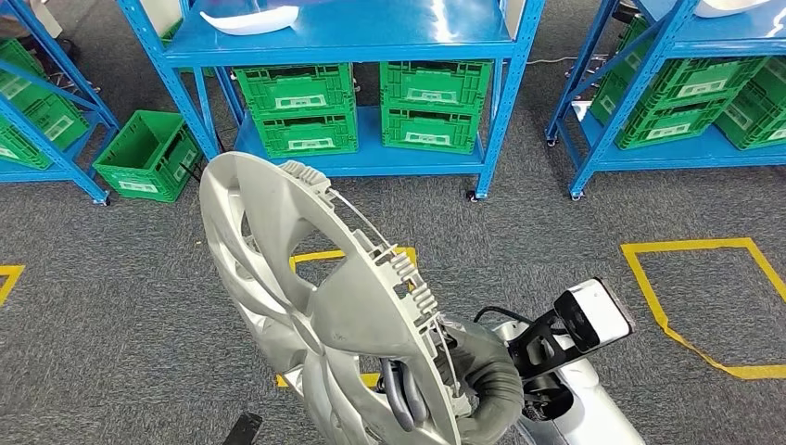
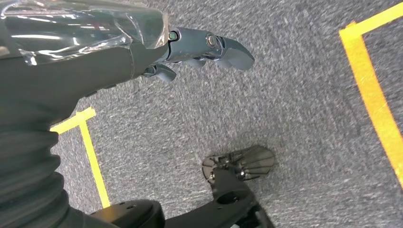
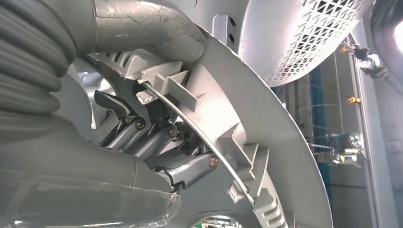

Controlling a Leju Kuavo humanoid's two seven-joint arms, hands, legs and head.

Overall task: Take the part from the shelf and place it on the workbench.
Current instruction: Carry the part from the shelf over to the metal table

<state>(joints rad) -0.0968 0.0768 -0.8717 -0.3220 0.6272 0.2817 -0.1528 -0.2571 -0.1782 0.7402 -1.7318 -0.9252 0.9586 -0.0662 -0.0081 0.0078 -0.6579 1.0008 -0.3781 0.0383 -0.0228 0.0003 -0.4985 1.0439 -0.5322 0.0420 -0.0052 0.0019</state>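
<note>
The part (image 1: 306, 306), a silver wheel cover, is off the shelf (image 1: 352, 37) and in the right hand (image 1: 454, 389), which grips it at the lower rim: in the right wrist view the thumb (image 3: 142, 28) lies over the rim's clipped edge and the darker fingers (image 3: 157, 137) curl behind it, closed tight on the plastic. From that grip the cover stands up and away to the robot's left, nearly on edge, its broad face tilted toward the head camera and its span running from the hand near the robot's body up toward the shelf. So the whole weight hangs to one side of the grip, and the placing will likely turn on swinging that disc down flat instead of leaving it on edge. The left hand (image 2: 209, 47) hangs over grey carpet (image 2: 285, 118) with yellow tape lines (image 2: 375, 104); it holds nothing, its fingers held loosely apart, and it lies well apart from the cover, so the right hand is the one in play. No workbench can be made out ahead, only blue shelves with green crates (image 1: 297, 107), so the robot probably has to turn before setting the part down.
</note>
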